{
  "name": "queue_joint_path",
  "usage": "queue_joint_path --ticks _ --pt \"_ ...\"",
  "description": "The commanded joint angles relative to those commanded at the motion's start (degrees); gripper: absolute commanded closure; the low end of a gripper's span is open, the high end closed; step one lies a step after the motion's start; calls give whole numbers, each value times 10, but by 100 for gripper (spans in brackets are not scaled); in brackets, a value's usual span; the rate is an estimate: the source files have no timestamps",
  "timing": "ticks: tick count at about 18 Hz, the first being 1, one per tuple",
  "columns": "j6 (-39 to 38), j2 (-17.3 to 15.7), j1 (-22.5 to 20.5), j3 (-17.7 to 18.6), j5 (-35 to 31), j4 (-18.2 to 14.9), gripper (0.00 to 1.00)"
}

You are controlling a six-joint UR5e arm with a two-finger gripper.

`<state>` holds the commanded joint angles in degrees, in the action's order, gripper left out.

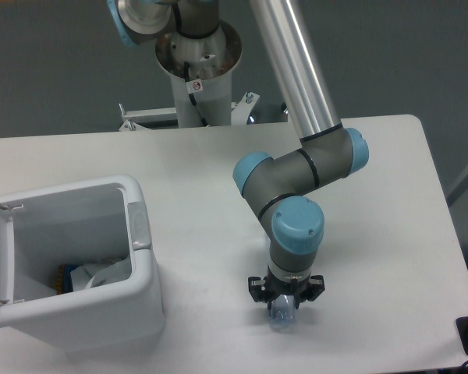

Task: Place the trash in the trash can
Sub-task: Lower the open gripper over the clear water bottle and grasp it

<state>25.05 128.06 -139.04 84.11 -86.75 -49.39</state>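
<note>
Down on the table [374, 234], fingers [285, 300] pinch the clear bottle [283, 313]; no label readable

White table, two things on it

The table [203, 167] fills most of the frame, its rounded corner at upper right. The bin [144, 308] stands on it at lower left, lid open. The clear bottle [283, 315] lies on it at lower centre, mostly hidden, well apart from the bin.
</note>
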Motion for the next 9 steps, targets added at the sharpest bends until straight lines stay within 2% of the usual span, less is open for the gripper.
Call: queue_joint_path --ticks 4,7,9 --pt "-7 -35 -3 -25 34 -3 44" --pt "-78 -61 -15 -84 146 -1 44" --pt "-140 -73 -15 -125 203 28 43"
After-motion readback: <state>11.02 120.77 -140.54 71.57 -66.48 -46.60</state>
